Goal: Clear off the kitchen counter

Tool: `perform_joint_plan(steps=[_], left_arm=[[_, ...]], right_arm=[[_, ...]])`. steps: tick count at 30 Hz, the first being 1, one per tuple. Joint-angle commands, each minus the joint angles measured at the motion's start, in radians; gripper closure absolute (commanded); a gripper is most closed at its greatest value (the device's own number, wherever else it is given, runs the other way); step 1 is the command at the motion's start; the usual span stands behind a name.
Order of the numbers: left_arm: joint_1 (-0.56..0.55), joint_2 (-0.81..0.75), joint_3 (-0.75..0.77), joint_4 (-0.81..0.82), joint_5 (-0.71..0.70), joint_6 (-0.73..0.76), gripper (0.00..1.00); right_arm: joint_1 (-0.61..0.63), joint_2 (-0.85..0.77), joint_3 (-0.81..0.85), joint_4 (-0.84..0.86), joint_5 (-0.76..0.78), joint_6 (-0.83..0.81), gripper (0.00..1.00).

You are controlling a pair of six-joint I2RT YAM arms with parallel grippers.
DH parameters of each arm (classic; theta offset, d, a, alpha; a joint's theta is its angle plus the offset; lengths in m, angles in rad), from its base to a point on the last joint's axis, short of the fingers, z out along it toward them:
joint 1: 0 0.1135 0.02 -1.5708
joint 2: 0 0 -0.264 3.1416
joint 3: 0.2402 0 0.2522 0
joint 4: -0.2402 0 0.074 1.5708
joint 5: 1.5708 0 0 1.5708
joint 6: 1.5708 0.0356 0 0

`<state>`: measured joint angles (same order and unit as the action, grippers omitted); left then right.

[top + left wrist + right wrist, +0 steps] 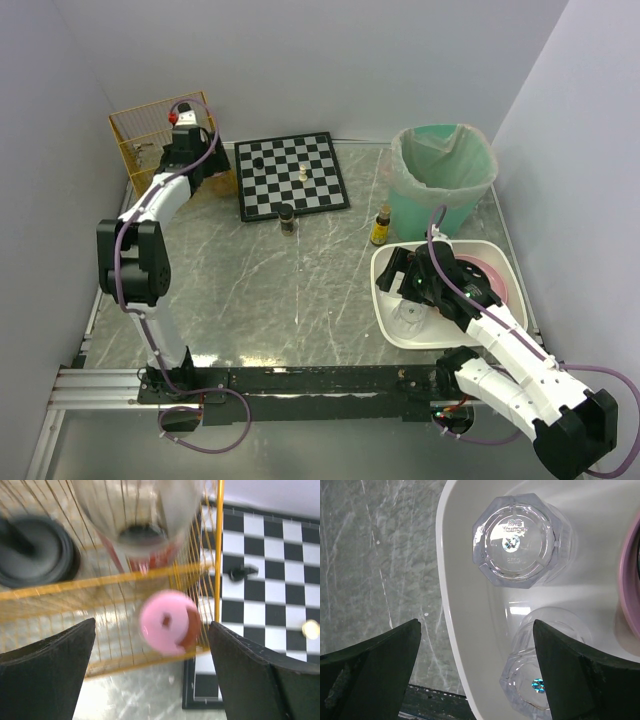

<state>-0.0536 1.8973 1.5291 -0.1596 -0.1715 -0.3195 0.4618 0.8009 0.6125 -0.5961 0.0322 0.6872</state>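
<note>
Right gripper (pixel 476 625), spread empty above glasses (pixel 517 540) in the tray (pixel 451 580), should rise straight up; left gripper (pixel 152 625) gapes over the wire basket (pixel 75 587).

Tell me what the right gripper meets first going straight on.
Likely the white tray, at its wall beside the lower clear glass; depth is unclear, so that glass might come first.

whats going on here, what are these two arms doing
Two arms are clearing a marble-look kitchen counter. The left claw is open at the yellow wire basket, a blurred pink ring-shaped thing in front of it. The right claw hangs open over clear glasses in the white tray. A dark jar and a small bottle stand on the counter near the chessboard.
</note>
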Motion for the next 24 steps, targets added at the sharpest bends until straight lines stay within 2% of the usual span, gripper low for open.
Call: perform_joint_plan(steps=[1, 13, 15, 20, 24], left_arm=[[-0.002, -0.087, -0.053, 0.086, 0.072, -0.039, 0.01], [-0.003, -0.050, -0.101, 0.117, 0.076, -0.027, 0.02], [-0.003, -0.037, -0.078, 0.083, 0.057, -0.024, 0.06], [-0.003, -0.030, -0.083, 0.045, 0.059, -0.010, 0.23], [-0.003, -0.040, -0.125, 0.041, 0.047, -0.018, 0.26]], right_arm=[[-0.006, -0.011, -0.020, 0.022, -0.006, 0.008, 0.01], [-0.006, -0.011, -0.025, 0.025, -0.006, 0.002, 0.01], [-0.006, -0.011, -0.025, 0.024, -0.005, 0.002, 0.01], [-0.006, -0.006, -0.030, 0.036, -0.015, 0.008, 0.01], [-0.006, 0.000, -0.025, 0.036, -0.018, 0.006, 0.01]])
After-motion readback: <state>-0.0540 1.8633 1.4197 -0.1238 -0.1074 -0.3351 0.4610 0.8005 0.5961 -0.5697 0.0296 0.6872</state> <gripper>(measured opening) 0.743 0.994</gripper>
